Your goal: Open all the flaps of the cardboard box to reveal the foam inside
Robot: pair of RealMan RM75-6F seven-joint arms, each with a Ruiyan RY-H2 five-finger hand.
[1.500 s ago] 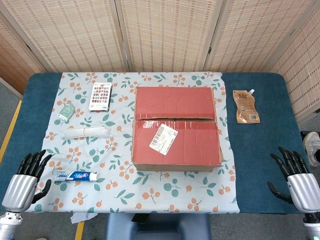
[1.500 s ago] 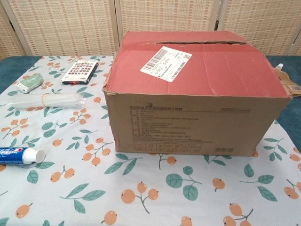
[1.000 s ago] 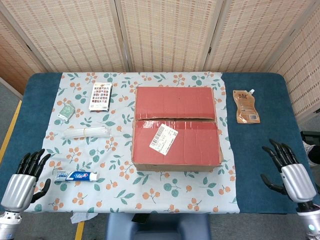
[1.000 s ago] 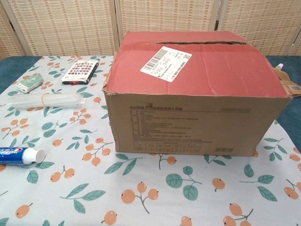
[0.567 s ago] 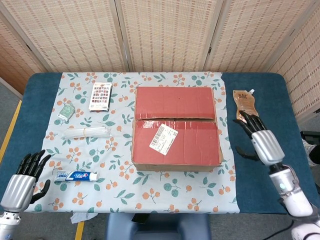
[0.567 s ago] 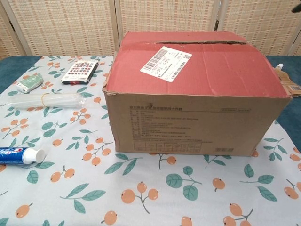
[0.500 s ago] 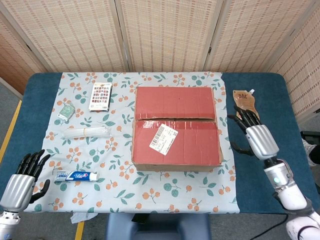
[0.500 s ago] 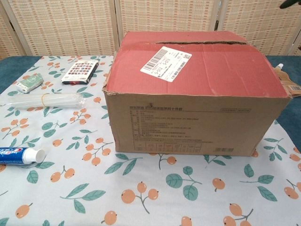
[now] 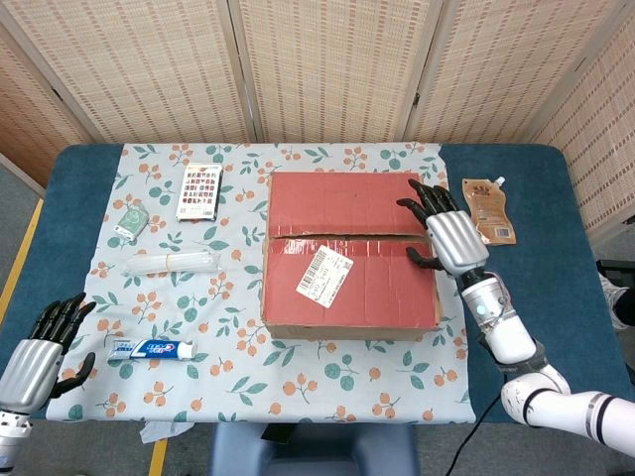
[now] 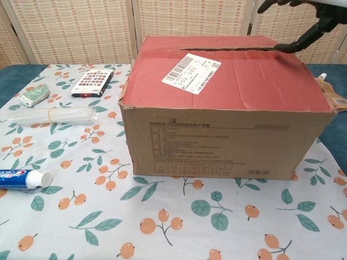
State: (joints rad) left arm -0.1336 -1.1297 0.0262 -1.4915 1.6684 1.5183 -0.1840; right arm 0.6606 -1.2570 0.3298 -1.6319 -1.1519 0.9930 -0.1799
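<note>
The cardboard box [image 9: 349,250] [image 10: 227,103] stands mid-table with both red top flaps down; a narrow seam runs across its top and a white label [image 9: 324,275] sits on the near flap. No foam shows. My right hand [image 9: 448,232] [image 10: 303,21] hovers over the box's right end by the seam, fingers spread, holding nothing; whether it touches the flap is unclear. My left hand [image 9: 38,353] hangs open at the table's near left corner, far from the box, and appears only in the head view.
On the floral cloth [image 9: 198,297] left of the box lie a toothpaste tube [image 9: 154,349] [image 10: 21,179], a clear plastic tube [image 9: 171,263], a small patterned box [image 9: 200,190] and a green packet [image 9: 129,218]. A brown pouch [image 9: 488,210] lies right of the box.
My right hand has swung from the table's near right edge up and left to above the box's right end. My left hand has barely moved. The box flaps have not moved.
</note>
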